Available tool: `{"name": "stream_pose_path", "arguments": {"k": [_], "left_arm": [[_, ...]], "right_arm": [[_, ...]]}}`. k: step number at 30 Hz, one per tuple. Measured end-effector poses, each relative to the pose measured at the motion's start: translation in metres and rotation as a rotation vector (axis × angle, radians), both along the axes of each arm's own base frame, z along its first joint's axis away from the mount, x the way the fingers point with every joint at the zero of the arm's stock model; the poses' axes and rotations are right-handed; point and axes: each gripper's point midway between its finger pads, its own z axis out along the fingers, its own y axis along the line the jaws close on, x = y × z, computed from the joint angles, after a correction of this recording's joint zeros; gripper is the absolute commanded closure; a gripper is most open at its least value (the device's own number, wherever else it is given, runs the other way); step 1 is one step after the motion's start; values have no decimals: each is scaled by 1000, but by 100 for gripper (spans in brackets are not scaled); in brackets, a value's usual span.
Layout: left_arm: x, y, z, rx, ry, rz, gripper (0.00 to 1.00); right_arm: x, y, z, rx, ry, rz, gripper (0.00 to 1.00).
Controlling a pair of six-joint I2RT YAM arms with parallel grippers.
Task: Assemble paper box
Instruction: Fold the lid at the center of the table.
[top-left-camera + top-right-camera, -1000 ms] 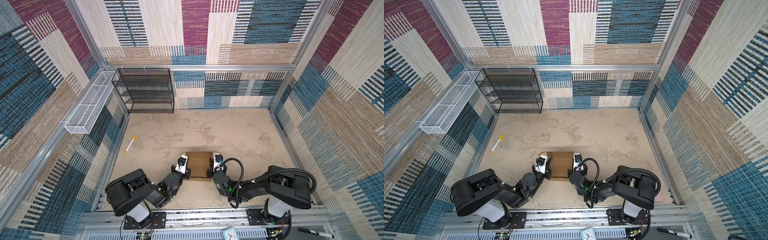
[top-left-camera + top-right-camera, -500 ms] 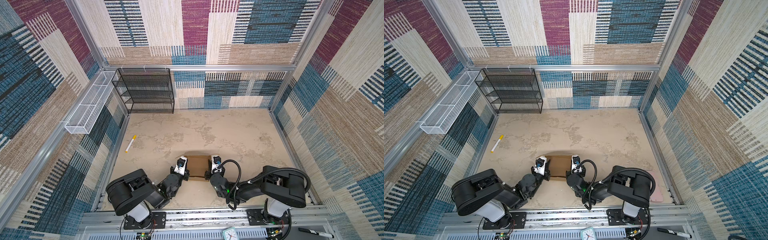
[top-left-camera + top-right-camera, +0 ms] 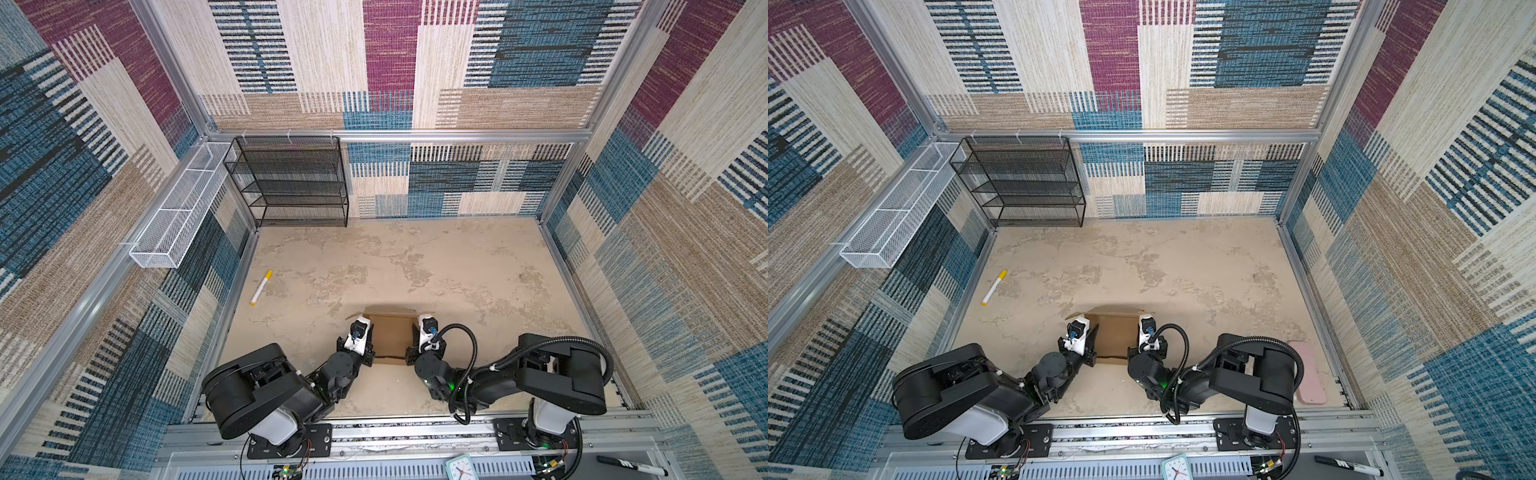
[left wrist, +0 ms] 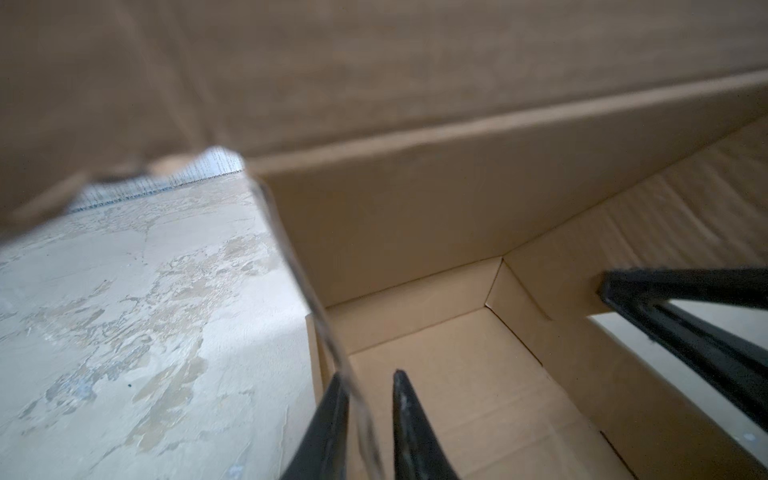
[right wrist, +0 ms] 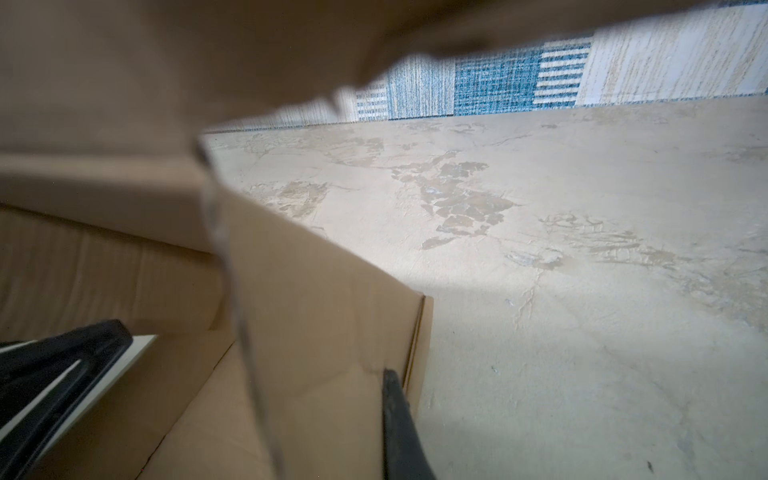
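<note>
Box (image 3: 390,338) near the table's (image 3: 436,266) front edge, held unevenly.
Left gripper (image 4: 368,376), slightly spread, straddles one wall; right gripper (image 3: 414,345) pinches the other; the loose wall may flop.

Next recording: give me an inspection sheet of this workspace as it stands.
Surface: table, mottled beige.
Job's things: box, brown cardboard, walls up, lid leaning over it, not shut.
Clutter: yellow-capped marker lying apart from the box; pink flat thing at the table's right edge.
Grippers: left gripper, jaws open astride the box's left wall; right gripper shut on its right wall.
Cables: black hose looping behind the right gripper, clear of the box.
Surroundings: black mesh shelf, white wire basket, patterned walls, clock, black marker.
</note>
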Motion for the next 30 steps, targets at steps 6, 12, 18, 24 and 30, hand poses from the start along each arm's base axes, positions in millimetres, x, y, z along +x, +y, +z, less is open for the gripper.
{"name": "stream_pose_path", "arguments": {"k": [6,12,18,24,30], "left_arm": [[-2,-1,5,-46,2,-4,69],[-8,-3,12,-79,-4,-22,66],[-11,-3,15,-105,-4,-27,64],[-14,-2,14,-106,-1,-29,63],[-16,0,22,-125,-16,-20,62]], "right_arm": [[-9,3,-12,-40,31,31,79],[-12,0,-11,-33,40,32,72],[-12,-3,-7,-33,39,28,71],[-14,-7,2,-14,33,28,64],[-16,-8,18,29,19,35,59]]}}
